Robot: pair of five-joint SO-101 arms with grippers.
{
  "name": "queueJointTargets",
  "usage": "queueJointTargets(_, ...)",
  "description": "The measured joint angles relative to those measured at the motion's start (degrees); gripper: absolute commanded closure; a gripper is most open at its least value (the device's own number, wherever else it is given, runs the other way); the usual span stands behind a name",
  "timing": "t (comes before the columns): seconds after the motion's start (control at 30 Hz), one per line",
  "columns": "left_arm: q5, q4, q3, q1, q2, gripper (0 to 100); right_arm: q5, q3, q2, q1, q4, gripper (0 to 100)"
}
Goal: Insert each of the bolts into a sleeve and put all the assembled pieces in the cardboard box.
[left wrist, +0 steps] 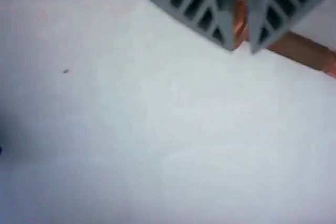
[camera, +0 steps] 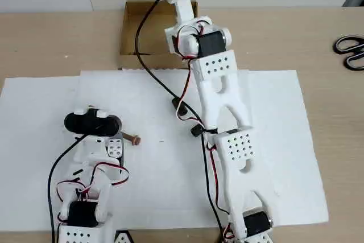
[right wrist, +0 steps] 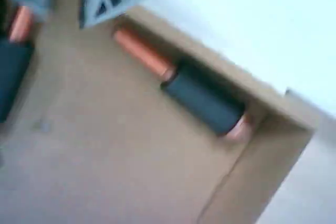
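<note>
Left pincer (left wrist: 242,44) looks clenched on a bolt (left wrist: 307,53), well short of the cardboard box (camera: 142,61); probably stiff, slick metal, best held mid-shank. Right pincer (right wrist: 63,10) hangs released over the box, above a sleeved bolt (right wrist: 194,95).

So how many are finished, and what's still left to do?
Done: one assembled piece lies in the cardboard box, and what looks like a second piece nearby, below the right gripper. In hand: the left gripper grips a bare bolt on the paper. Left: sleeve that bolt and box it.
</note>
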Motion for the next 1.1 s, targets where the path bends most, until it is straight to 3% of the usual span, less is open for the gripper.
queueJointTargets(0.33,-0.1,0.1,0.0,1.2,0.0,99,-2.6,-3.1,0.0,-1.4,13.3,99.5)
queueJointTargets(0.6,-0.1,0.1,0.0,1.2,0.0,99,-3.0,-2.4,-3.9,-5.8,15.4,99.5)
queueJointTargets(1.1,-0.1,0.7,0.0,1.2,0.0,99,-1.5,27.5,-16.0,-5.8,15.5,99.5)
